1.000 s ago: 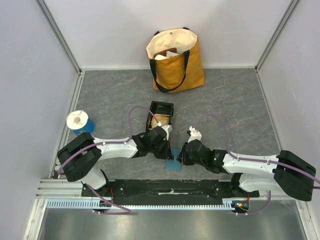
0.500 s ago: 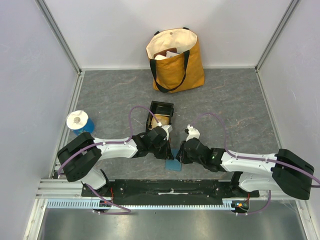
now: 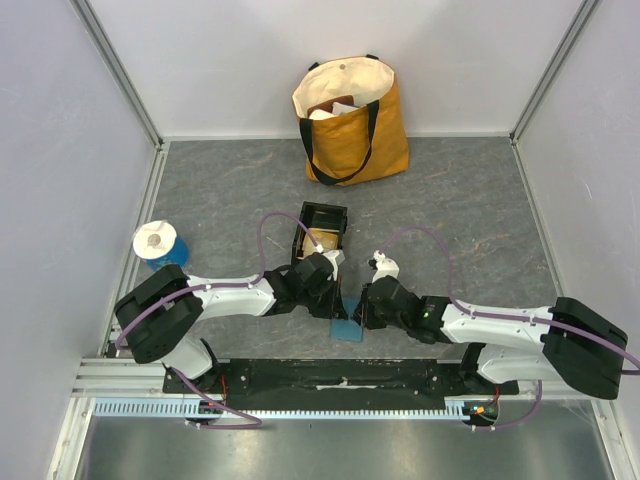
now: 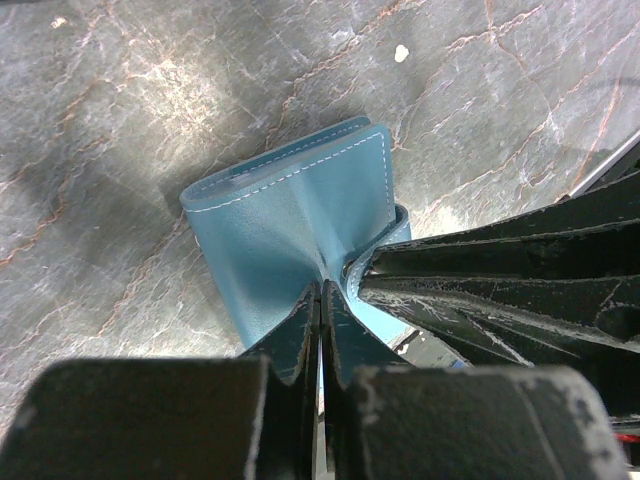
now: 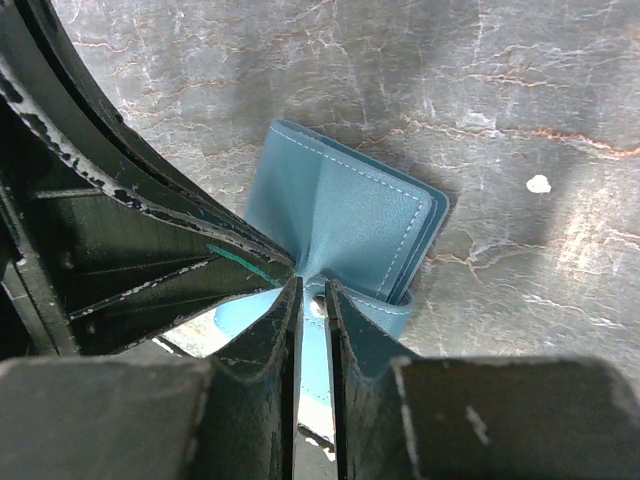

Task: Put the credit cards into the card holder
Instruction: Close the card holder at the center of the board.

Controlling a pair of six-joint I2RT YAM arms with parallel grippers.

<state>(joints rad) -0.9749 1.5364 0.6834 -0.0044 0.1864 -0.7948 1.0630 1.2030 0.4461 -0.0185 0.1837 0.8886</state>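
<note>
Grey marbled tabletop (image 3: pixel 480 200) covers the floor of a white-walled booth, and we see both arms bent in toward its near middle. Our left gripper (image 4: pixel 322 292) has its fingers pressed almost together, pinching one leaf of the teal wallet (image 4: pixel 290 215) at its near edge, so the leather puckers toward the tips. Our right gripper (image 5: pixel 312 290) meets it from the other side, its fingers drawn narrow on the wallet's paler strap, whose snap (image 5: pixel 317 308) shows between them. The wallet is folded and sits between the two grippers, close to the table's near edge; we cannot tell whether its far end touches the surface. Just beyond the left gripper stands a black tray (image 3: pixel 308 214) with a tan card (image 3: pixel 322 240) lying in it; we cannot tell whether more cards lie there. A yellow tote bag (image 3: pixel 355 135) leans at the back wall, and a blue roll (image 3: pixel 158 243) sits at the left edge.
</note>
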